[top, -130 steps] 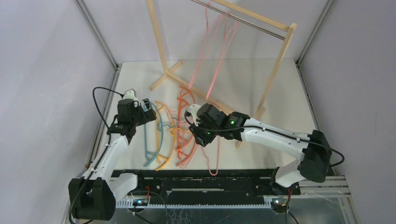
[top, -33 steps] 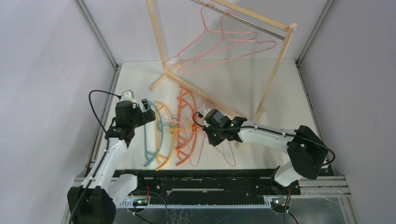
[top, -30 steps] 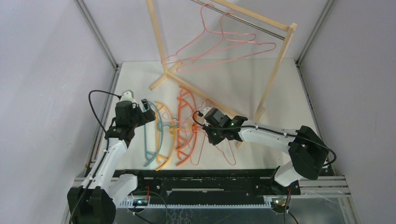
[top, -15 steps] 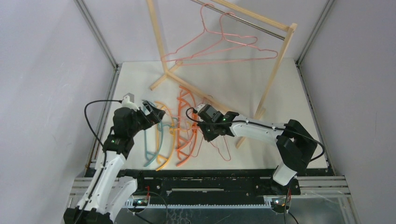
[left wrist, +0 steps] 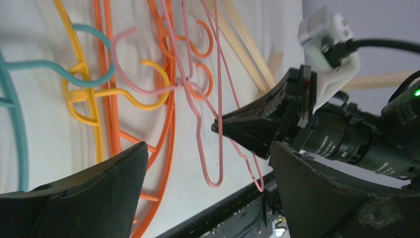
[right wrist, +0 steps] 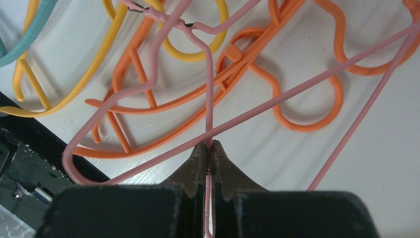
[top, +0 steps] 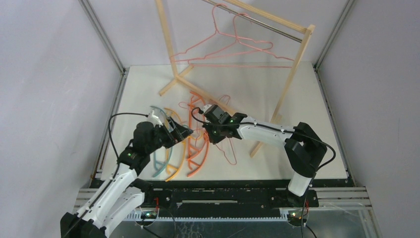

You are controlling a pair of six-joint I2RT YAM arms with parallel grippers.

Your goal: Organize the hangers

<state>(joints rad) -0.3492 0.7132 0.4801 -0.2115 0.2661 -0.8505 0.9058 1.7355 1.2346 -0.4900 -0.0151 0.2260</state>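
White table (top: 307,124), right gripper (right wrist: 208,148) pinching pink hanger (right wrist: 208,89)

Plain pale lilac walls (top: 44,74) with metal corner posts (top: 101,34) enclosed a white table (top: 307,114), on which a pale wooden rack (top: 292,74) with a metal rod (top: 267,24) stood under even light.

You've got two pink wire hangers (top: 233,47) up on the one wooden rack (top: 293,74), two pink wire hangers (top: 225,148) down at the table, apparently two orange hangers (top: 196,144), one yellow hanger (top: 174,166), one teal hanger (top: 159,163).
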